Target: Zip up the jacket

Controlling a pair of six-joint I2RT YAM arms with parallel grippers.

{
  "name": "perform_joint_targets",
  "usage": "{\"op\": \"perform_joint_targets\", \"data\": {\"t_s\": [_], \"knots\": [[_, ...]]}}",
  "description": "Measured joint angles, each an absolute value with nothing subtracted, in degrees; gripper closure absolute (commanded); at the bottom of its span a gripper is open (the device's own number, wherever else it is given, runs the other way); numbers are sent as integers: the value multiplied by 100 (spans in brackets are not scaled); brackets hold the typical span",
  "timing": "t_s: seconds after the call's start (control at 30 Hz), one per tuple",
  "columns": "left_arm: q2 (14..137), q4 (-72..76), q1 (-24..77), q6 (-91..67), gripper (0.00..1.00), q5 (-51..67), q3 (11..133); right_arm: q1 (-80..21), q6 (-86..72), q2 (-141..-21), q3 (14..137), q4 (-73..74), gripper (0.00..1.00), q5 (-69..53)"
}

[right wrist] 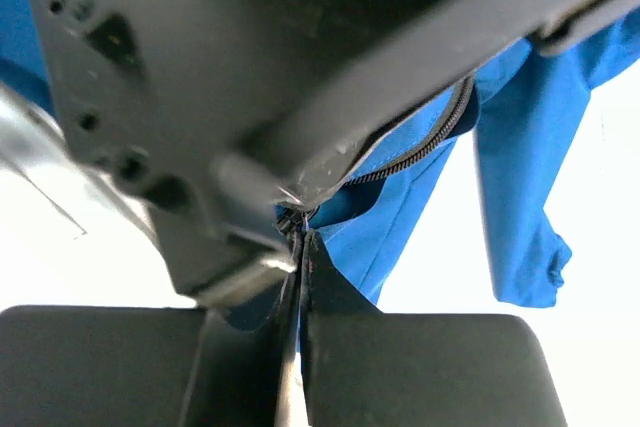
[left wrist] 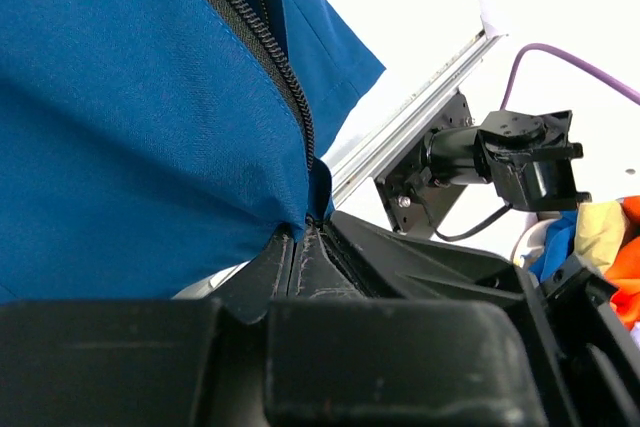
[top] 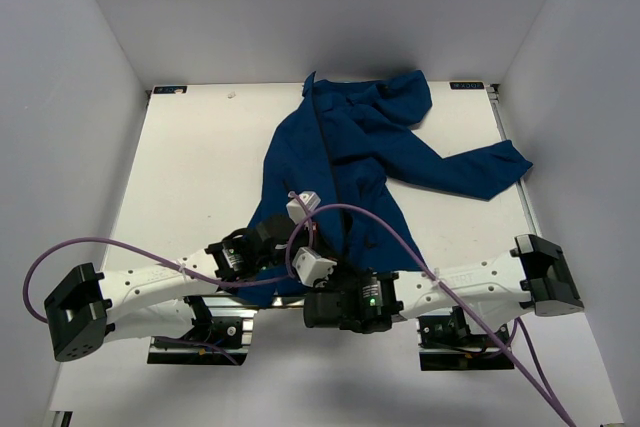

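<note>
Left gripper: closed. In my left wrist camera its two black fingers pinch the bottom hem of the jacket, right where the zipper ends.
Right gripper: closed. In my right wrist camera its fingertips press together on the lower end of the zipper, just beside the left gripper's body, which fills the upper part of that view.
Zipper: dark teeth run up and away from the left gripper. The stretch I can see in that view is open.
Jacket: royal blue, lying on the white tabletop in the overhead camera. Its hem is at the near edge by both grippers, and its top end is at the far side.
Sleeve: stretched out towards the right side of the tabletop.
Arms: both reach inward from their bases and meet at the hem.
</note>
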State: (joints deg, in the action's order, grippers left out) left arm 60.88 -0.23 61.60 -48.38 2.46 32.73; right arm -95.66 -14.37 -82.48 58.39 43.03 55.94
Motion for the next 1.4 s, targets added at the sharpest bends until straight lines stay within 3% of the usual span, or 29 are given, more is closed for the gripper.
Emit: {"op": "perform_joint_targets", "data": {"t_s": [0.43, 1.07, 1.4], "knots": [[6018, -21, 6160, -4689, 100, 237, 3286, -9037, -1090, -7463, 5717, 3975, 100, 4720], [5854, -322, 6156, -4517, 100, 220, 3286, -8842, -972, -7588, 5680, 3597, 100, 4458], [5749, -307, 6123, -4442, 100, 108, 3328, -8831, -2762, -7679, 5942, 3994, 100, 5317]]}}
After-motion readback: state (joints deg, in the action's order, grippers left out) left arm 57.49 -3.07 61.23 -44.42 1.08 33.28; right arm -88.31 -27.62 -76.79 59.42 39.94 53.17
